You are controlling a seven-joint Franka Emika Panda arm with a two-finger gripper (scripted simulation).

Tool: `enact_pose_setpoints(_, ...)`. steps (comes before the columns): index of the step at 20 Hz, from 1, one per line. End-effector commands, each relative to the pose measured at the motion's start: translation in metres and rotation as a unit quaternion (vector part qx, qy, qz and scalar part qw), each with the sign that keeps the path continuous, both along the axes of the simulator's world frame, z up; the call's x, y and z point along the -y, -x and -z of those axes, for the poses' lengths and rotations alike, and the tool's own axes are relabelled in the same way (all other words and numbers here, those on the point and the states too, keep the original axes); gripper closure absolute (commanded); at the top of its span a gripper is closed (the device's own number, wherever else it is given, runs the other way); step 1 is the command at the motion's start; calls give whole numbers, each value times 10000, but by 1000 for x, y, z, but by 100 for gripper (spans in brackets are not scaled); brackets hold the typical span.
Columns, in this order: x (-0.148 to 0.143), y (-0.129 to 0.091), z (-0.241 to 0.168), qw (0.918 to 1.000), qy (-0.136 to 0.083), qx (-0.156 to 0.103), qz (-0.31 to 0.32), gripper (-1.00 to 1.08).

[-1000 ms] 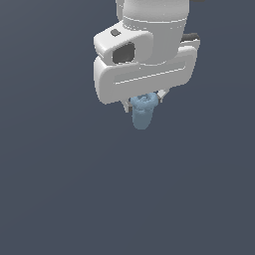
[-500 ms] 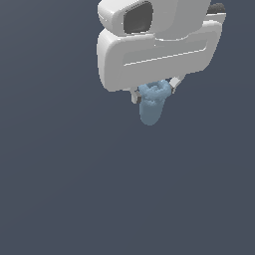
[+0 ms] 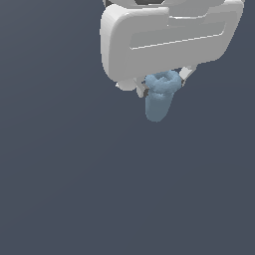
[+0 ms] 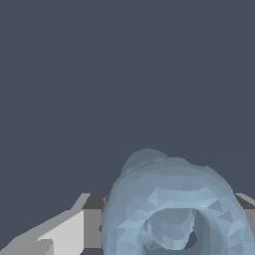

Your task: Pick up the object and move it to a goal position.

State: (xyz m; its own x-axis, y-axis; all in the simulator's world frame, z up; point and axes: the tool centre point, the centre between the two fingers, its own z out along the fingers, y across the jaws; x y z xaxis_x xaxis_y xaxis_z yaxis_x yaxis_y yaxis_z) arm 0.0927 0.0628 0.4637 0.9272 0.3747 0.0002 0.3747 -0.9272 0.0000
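Note:
The pale blue lumpy object (image 3: 159, 99) hangs below my white gripper (image 3: 162, 84) near the top of the exterior view. Its ring-like knobbly top sits between the fingers and its rounded body points down. The gripper is shut on it and holds it well clear of the dark grey floor. In the wrist view the object (image 4: 169, 204) fills the near part of the picture, with its ring top facing the camera and one grey finger (image 4: 60, 234) beside it. The second finger is mostly hidden behind the object.
A flat dark grey surface (image 3: 74, 189) fills the rest of both views. No other object or edge shows.
The gripper has risen towards the top of the exterior view and come closer to the camera, carrying the object with it. The grip on the object is unchanged.

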Motion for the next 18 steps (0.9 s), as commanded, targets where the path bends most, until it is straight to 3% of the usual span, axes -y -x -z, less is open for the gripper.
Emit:
enact_pose_setpoints(1,-2,-2,-4,10000,0,0,1,108)
enact_pose_setpoints(18,-5,-5,-11,10000,1,-1,-2,108)
